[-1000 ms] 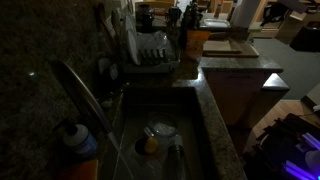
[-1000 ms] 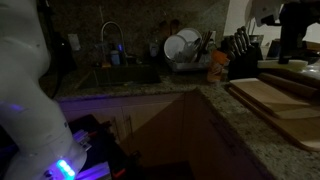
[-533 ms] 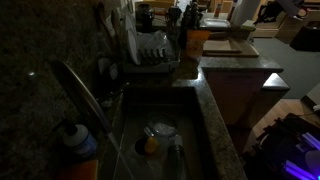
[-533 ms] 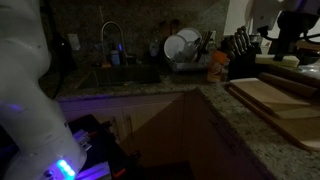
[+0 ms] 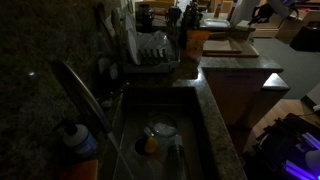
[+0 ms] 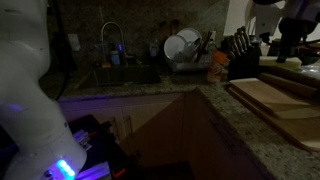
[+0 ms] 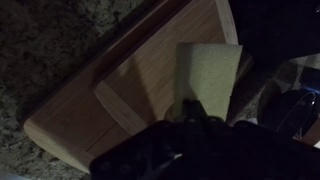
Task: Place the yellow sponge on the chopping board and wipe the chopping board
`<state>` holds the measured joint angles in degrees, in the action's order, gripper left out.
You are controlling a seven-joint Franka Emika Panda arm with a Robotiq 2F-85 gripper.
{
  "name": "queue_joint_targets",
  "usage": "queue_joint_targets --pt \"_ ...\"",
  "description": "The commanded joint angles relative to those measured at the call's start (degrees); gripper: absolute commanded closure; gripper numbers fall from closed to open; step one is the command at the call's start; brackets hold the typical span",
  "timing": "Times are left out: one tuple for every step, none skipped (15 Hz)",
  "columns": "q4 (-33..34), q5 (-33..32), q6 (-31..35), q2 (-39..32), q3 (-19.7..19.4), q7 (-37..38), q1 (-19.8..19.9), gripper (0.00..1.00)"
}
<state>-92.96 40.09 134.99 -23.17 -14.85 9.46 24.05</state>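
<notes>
The wrist view shows the pale tan chopping board (image 7: 150,85) lying on the speckled countertop. The yellow sponge (image 7: 208,72) hangs well above the board's far half, its near end pinched in my gripper (image 7: 200,108), which is shut on it. The sponge does not touch the wood. In both exterior views the scene is very dark. The board (image 5: 228,47) lies on the counter beyond the dish rack, with my gripper (image 5: 262,12) above its far end. The board (image 6: 275,95) also shows at the counter's right end under my gripper (image 6: 290,45).
A sink (image 5: 150,120) with a faucet (image 6: 110,35) holds a bowl and a yellow-orange lump (image 5: 150,146). A dish rack (image 5: 155,50) with plates stands beside the board. A knife block (image 6: 240,55) stands behind the board. A soap bottle (image 5: 76,140) stands near the sink.
The arm has shifted slightly over the board's far end. The gripper has stayed shut on the sponge.
</notes>
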Motion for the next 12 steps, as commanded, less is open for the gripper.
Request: queue_joint_targets --pt "4.96 1.07 0.73 -4.35 0.70 1.68 1.56 1.00" --pt "5.95 1.25 0.79 -5.14 0.90 2.14 1.84 1.00" --pt "7.16 1.45 0.73 -6.08 1.12 2.54 2.17 1.00" --pt "8.23 1.47 0.65 -6.97 1.25 3.12 2.39 1.00" --pt "9.32 1.36 0.82 -8.03 1.29 3.78 2.54 1.00" --pt "10.31 1.12 0.78 -9.07 1.30 4.33 2.73 1.00" --pt "11.36 1.00 0.94 -10.22 1.35 4.95 2.90 1.00" --pt "12.28 0.95 0.75 -11.21 1.44 5.67 3.11 1.00" --pt "13.22 0.81 0.63 -12.22 1.52 6.28 3.28 1.00" --pt "14.10 0.60 0.72 -13.31 1.54 6.88 3.38 1.00" --pt "15.10 0.44 0.65 -14.36 1.57 7.53 3.55 1.00" --pt "16.11 0.60 0.34 -15.52 1.84 7.92 3.92 1.00"
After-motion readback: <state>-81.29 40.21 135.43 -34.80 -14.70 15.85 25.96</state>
